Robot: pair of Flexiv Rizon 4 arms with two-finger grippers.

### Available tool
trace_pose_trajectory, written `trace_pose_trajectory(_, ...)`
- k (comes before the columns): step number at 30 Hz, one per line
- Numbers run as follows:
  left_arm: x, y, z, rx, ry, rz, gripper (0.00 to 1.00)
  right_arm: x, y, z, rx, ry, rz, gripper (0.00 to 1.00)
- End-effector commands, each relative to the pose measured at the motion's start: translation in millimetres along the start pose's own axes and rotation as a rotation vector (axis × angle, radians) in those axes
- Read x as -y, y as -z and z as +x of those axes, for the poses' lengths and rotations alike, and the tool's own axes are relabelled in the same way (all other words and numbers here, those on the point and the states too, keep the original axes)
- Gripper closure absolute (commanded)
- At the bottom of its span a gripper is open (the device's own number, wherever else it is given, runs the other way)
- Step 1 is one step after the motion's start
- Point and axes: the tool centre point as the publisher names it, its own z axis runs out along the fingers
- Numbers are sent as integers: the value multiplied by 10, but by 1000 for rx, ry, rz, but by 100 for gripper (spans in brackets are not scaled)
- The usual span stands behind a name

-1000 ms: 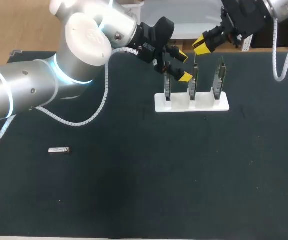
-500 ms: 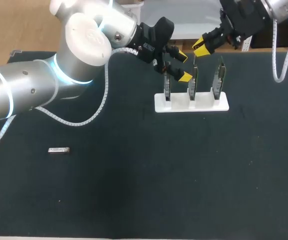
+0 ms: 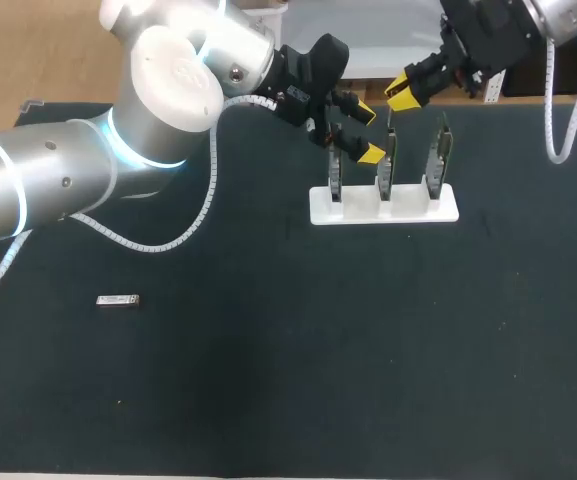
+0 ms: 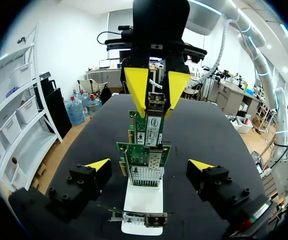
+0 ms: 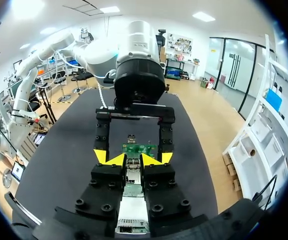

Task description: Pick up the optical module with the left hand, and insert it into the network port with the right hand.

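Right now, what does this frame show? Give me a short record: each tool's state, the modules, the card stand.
left tool: open, fingers on either side of the card row
right tool: shut on the held module, over the cards
network cards: three, upright in the white stand
second module: flat on the table, far from both arms
insertion: cannot tell whether seated, or which card

Black tabletop [image 3: 288, 390], matte, evenly lit
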Motion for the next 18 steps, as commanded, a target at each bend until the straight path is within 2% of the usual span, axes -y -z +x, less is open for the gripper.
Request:
trace_pose_trajectory(1,8,7,-7,-4,2,-1,0,-19,-2,0,3,2,3,100)
trace_pose_trajectory(18,8,7,-7,-4,2,-1,0,-60,-37,20,-4,-6,-9,100)
